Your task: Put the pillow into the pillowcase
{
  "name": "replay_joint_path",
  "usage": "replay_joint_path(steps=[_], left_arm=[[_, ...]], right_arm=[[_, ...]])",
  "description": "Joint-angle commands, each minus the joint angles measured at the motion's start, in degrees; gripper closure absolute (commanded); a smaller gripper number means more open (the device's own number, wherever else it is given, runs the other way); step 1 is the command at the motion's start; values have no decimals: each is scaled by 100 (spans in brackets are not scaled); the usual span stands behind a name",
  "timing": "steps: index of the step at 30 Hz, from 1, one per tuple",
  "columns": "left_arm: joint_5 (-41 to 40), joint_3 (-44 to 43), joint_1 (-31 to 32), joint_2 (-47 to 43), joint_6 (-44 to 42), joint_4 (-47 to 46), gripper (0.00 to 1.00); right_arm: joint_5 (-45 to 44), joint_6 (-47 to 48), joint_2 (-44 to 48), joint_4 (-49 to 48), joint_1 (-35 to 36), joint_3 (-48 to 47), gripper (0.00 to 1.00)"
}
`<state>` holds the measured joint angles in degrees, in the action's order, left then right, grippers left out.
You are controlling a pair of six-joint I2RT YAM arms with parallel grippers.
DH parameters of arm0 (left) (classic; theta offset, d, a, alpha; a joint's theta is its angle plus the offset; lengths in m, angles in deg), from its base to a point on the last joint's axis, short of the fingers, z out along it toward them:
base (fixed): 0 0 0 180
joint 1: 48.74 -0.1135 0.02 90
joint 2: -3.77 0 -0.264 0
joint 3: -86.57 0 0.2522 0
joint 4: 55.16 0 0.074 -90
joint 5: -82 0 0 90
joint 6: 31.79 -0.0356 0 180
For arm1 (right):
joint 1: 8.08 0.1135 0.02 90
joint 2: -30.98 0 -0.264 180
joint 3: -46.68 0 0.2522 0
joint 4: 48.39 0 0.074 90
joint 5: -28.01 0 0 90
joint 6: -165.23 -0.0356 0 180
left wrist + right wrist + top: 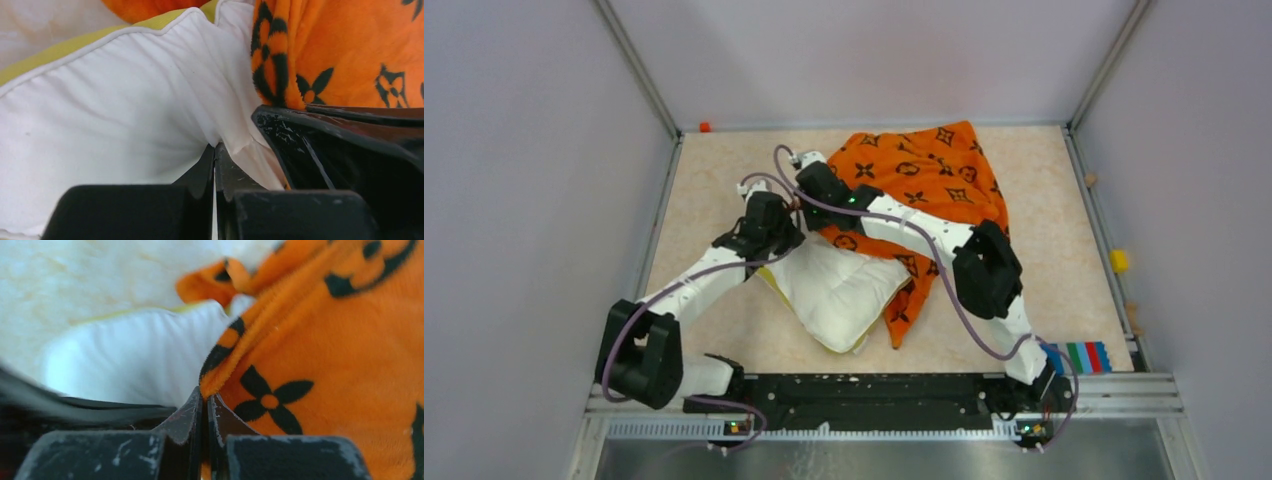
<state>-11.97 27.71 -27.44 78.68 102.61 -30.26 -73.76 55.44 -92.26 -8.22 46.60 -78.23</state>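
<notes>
The pillow (pixel 839 285) is seen near the centre of the table (pixel 714 190), toward the near edge, w/ yellow trim shown along its lower left side. The pillowcase (pixel 929 175) is spread behind and to the right of it. Its near part is draped over the pillow's far right portion, and a strip is seen lying along the pillow's right side.

The L gripper (pixel 215 152) is pinched together on a fold of the pillow's white fabric, and the cloth is puckered into radiating creases at the pinch. The R gripper (pixel 204 397) is clamped on the pillowcase's edge, w/ orange pile and black print caught between the fingertips. White pillow fabric is seen just beside that edge, on the left.

In the top view both grippers are found close together at the pillow's far left corner, where the pillowcase edge meets it.

A yellow block (pixel 1118 260) is set at the table's right edge, and a row of coloured blocks (pixel 1079 356) is seen at the near right corner.
</notes>
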Motion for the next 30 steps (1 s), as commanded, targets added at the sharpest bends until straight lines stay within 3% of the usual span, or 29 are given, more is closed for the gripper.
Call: replay_joint_path(steps=[1, 4, 6, 11, 13, 14, 16, 18, 24, 30], left_arm=[[-132, -450, -155, 373, 294, -753, 100], [53, -500, -265, 729, 238, -928, 100], [103, -619, -312, 905, 188, -921, 100], [229, -1024, -353, 1104, -257, -716, 98], [350, -1269, -363, 1094, -537, -369, 86], [520, -1391, -363, 1050, -727, -190, 74], [707, -1567, -368, 882, -961, 300, 33], [765, -1571, -351, 622, -1133, 799, 4], [539, -629, -338, -763, -1180, 1811, 1], [871, 498, -274, -1495, -672, 1911, 1]], right_arm=[[618, -384, 636, -282, -445, 523, 89], [202, 7, 1086, -70, -449, 565, 44], [-192, 236, 1410, 166, -457, 594, 30], [-942, 419, 2284, 636, -465, 1378, 26], [-1071, 337, 2697, 647, -459, 2006, 26], [-1162, 258, 2845, 635, -458, 2377, 26], [-1258, 150, 3077, 510, -458, 3097, 26], [-1227, 137, 3206, 293, -458, 3677, 26], [-1347, 205, 2997, -123, -458, 4182, 27], [-2059, 90, 3122, -138, -458, 4344, 28]])
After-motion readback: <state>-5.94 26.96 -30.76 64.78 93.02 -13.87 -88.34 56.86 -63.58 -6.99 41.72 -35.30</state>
